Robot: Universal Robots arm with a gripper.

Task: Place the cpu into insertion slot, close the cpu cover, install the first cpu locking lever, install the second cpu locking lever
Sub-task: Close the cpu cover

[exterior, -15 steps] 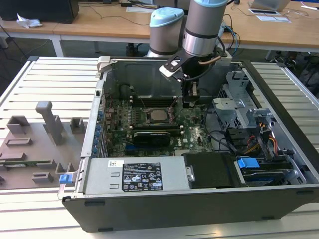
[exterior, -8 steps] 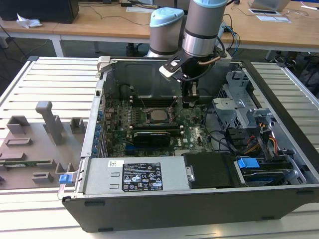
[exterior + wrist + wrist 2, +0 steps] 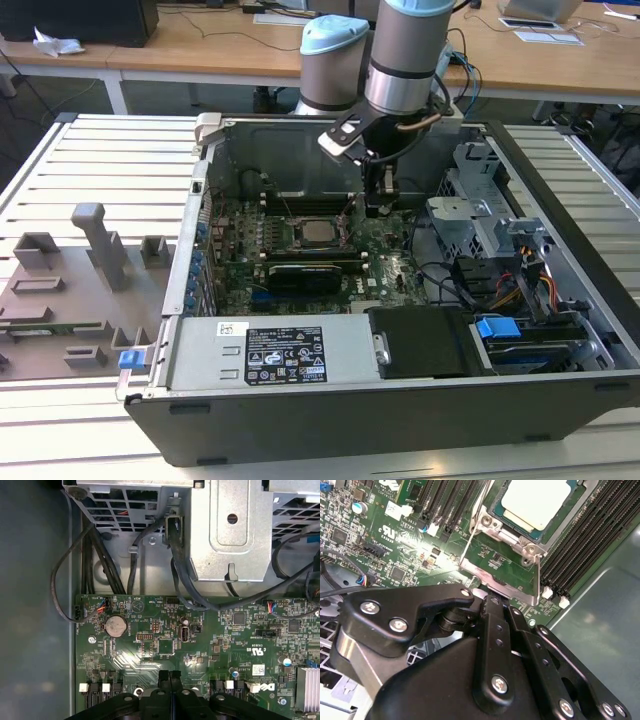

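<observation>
The cpu [image 3: 320, 232] [image 3: 535, 502] lies flat in the insertion slot [image 3: 492, 522], silver top up, on the green board inside the open computer case. The cpu cover [image 3: 502, 587], a thin metal frame with board showing through its window, seems to stand raised at the socket's edge toward my gripper. My gripper [image 3: 378, 208] hangs at the exterior view's right of the socket. Its black fingertips [image 3: 170, 676] are pressed together with nothing between them. In the second wrist view the gripper [image 3: 487, 596] is right at the cover's free edge; I cannot tell if it touches.
Long black memory slots [image 3: 580, 545] flank the socket. A metal drive cage [image 3: 230, 530] and black cables [image 3: 180, 580] lie beyond the board. The power supply [image 3: 270, 355] fills the case front. Grey fixtures [image 3: 90, 260] stand on the slatted table at the exterior view's left.
</observation>
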